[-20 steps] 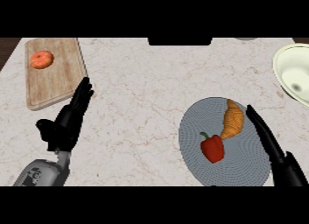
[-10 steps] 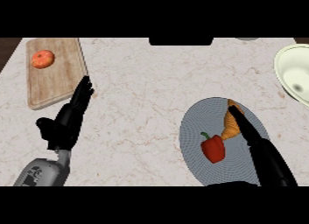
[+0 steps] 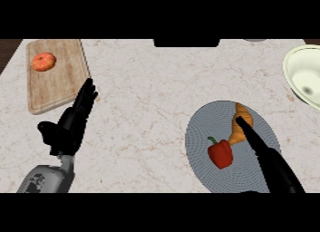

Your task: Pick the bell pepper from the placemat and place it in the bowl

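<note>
A red bell pepper (image 3: 220,153) with a green stem lies on the round grey placemat (image 3: 209,122) at the lower right of the head view. My right hand (image 3: 266,156) reaches over the placemat just right of the pepper, fingers straight, holding nothing, partly covering an orange croissant (image 3: 242,119). The pale green bowl (image 3: 295,68) stands at the right edge, partly cut off. My left hand (image 3: 72,124) rests open on the counter at the left, fingers pointing up.
A wooden cutting board (image 3: 58,86) lies at the upper left with an orange tomato (image 3: 43,61) on it. A dark object (image 3: 186,42) sits at the counter's far edge. The counter is pale marble.
My right hand has slid left over the placemat toward the pepper, now covering part of the croissant. The left hand and the pepper have not moved.
</note>
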`<state>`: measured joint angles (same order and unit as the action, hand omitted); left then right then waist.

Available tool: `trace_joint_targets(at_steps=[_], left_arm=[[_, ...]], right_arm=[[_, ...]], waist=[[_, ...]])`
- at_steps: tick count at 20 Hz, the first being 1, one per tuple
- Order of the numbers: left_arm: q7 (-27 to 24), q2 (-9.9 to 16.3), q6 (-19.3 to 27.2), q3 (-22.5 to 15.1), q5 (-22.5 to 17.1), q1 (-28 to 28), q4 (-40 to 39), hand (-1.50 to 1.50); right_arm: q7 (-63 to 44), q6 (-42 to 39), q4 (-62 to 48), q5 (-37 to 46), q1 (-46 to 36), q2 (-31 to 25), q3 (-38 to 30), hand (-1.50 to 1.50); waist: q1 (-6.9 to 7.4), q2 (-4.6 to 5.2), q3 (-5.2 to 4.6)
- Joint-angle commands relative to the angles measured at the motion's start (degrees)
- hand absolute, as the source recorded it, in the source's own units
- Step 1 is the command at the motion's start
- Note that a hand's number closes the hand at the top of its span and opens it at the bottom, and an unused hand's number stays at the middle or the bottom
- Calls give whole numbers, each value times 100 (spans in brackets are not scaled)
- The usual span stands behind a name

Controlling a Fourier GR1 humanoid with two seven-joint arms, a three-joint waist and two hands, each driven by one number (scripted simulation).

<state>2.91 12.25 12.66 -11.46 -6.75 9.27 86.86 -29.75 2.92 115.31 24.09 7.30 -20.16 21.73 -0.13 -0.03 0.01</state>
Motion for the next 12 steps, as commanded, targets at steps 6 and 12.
trace_joint_targets(at_steps=[6,12], left_arm=[[-54,-294,-163,141,271,-95,-39,0],[40,-150,-513,385,218,-158,89,0]], right_arm=[[979,-290,15,-638,443,148,-588,-150],[1278,-150,-615,-538,461,725,-342,-150]], waist=[[-5,0,0],[9,1,0]])
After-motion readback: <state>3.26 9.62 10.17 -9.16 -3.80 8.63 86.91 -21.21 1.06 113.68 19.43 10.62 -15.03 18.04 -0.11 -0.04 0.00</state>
